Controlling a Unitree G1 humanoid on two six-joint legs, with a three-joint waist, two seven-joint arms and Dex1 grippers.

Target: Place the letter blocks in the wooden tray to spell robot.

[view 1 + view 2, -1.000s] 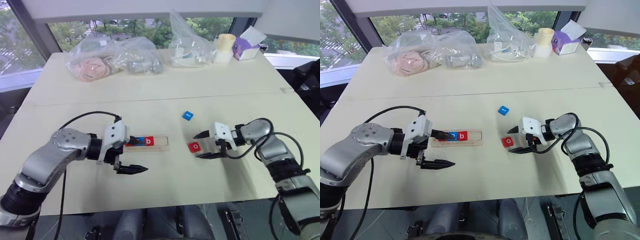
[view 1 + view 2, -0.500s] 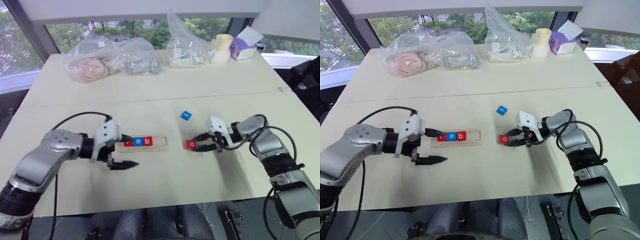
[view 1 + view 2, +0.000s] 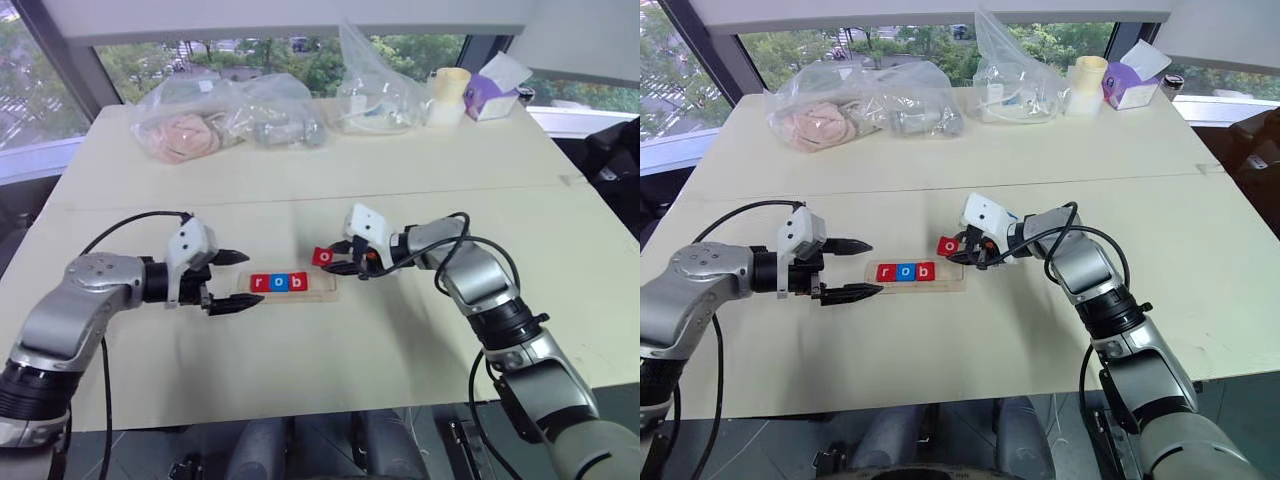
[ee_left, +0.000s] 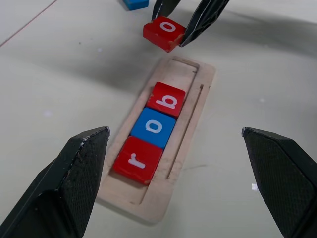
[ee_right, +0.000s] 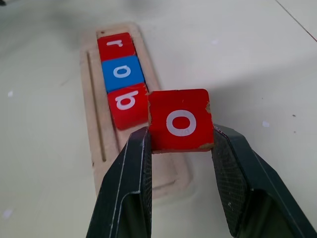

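Bright, even daylight from the rear windows (image 3: 60, 90); soft shadows, sharp focus throughout.

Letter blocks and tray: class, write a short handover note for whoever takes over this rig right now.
Right gripper: shut on the red o block, held above the free end of the wooden tray.
Left gripper: open, empty, beside the tray's other end.
Done: red r, blue o, red b sit in the slot.
Left: seat the held o after b, then fetch the blue block lying on the table beyond.

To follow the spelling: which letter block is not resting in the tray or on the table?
The red o block, held above the wooden tray by the right pincer.
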